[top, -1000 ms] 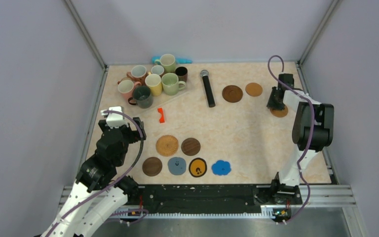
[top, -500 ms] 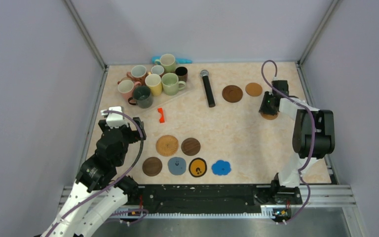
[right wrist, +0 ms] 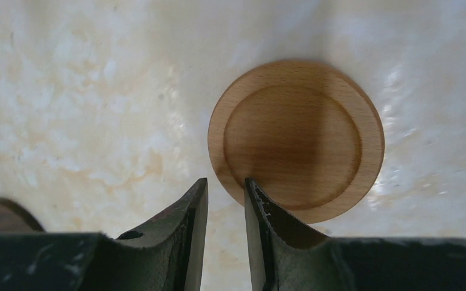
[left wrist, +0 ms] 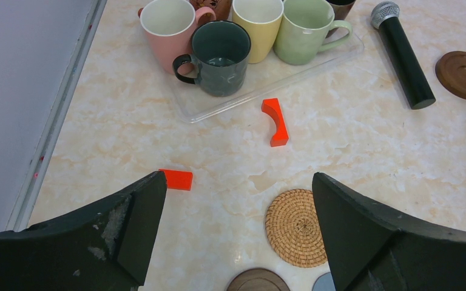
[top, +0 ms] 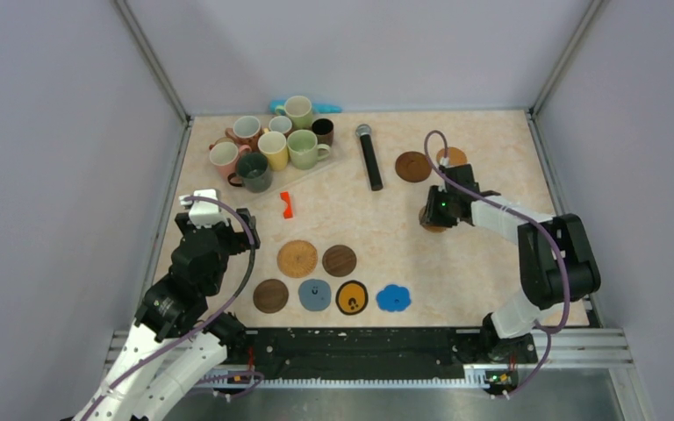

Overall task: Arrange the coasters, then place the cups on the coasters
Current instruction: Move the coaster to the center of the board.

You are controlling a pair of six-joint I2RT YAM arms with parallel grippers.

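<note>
The pale round wooden coaster [right wrist: 297, 139] lies flat on the marbled counter [top: 456, 281], recessed face up, right of the middle. It sits between the dark brown round coaster [top: 413, 166] at the back and the arranged group in front, where a woven straw coaster [top: 297, 258] leads. The right gripper [right wrist: 226, 185] is directly over it. Its fingers are narrow, with bare counter showing in the slit. The disc lies just ahead of them, off to the picture's right, and one fingertip [right wrist: 252, 191] covers its near rim. Whether that tip presses or grips, I cannot tell. Being round, the coaster has no long axis and points nowhere, so approach angle probably matters little. The left gripper [left wrist: 238, 177] is wide and empty, well apart.
</note>
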